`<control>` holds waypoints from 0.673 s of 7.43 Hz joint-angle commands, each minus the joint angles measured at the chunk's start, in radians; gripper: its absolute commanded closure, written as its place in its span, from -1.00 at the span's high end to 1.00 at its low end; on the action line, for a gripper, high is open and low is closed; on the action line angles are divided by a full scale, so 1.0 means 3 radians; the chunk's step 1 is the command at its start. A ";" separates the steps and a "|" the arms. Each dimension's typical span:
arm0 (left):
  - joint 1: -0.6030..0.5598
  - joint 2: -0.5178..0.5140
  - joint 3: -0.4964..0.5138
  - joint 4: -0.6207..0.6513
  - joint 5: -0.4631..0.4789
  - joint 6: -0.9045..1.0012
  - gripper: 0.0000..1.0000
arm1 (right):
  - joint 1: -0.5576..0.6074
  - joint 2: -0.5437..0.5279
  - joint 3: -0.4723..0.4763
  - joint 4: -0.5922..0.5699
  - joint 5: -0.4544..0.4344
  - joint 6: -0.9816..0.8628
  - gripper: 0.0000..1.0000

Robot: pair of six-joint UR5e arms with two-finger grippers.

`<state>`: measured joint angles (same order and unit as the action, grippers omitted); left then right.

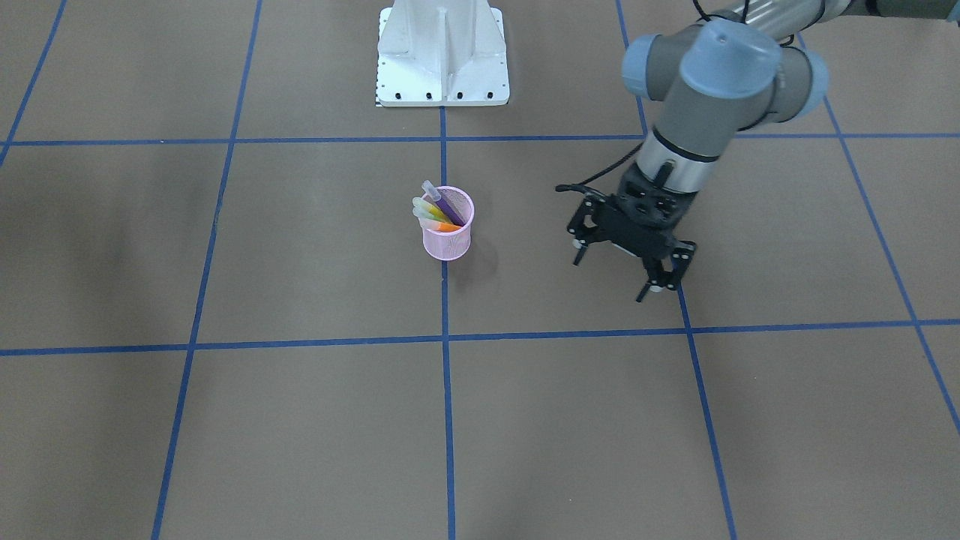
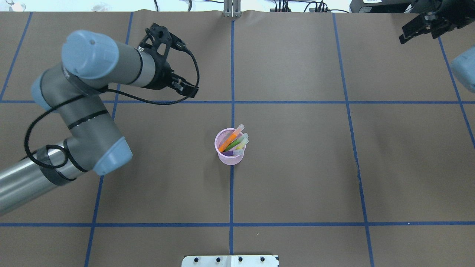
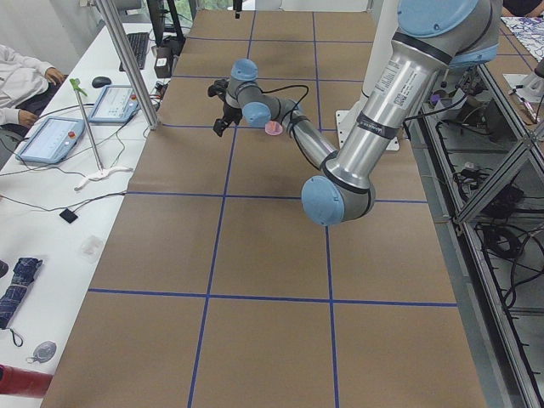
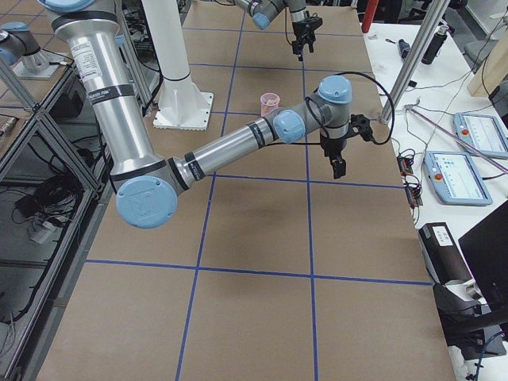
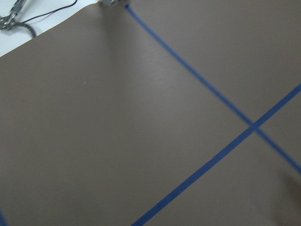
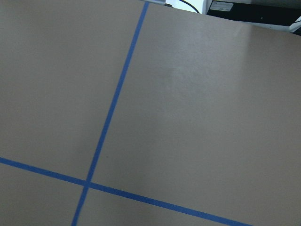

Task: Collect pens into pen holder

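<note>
The pink mesh pen holder stands upright at the table's middle, on a blue tape line; it also shows in the overhead view. All the pens stand in it and lean together: purple, orange, green and yellow. My left gripper is open and empty, well above the table beside the cup and apart from it; it also shows in the overhead view. My right gripper is open and empty at the far right corner. Both wrist views show mostly bare paper and tape.
Brown paper with a blue tape grid covers the table. The white robot base plate sits at the robot's edge. A desk with tablets and metal posts runs along the far side.
</note>
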<state>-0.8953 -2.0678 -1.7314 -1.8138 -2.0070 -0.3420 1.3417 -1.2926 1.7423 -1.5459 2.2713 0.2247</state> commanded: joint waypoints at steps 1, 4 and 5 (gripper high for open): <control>-0.0781 0.0478 -0.0007 0.0405 -0.0737 0.1028 0.97 | 0.0383 -0.0313 -0.0177 -0.0006 0.0089 -0.0822 1.00; -0.1701 0.1137 0.0029 0.0483 -0.1077 0.1735 0.99 | 0.0747 -0.0864 -0.0265 0.0019 0.0064 -0.1503 1.00; -0.1882 0.1333 0.0059 0.0488 -0.1047 0.1865 1.00 | 0.0850 -0.1033 -0.0265 0.0040 0.0053 -0.1607 1.00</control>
<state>-1.3665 -1.7573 -1.7202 -1.6717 -2.3178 0.1429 1.5539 -1.5290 1.6651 -1.5393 2.2928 -0.1898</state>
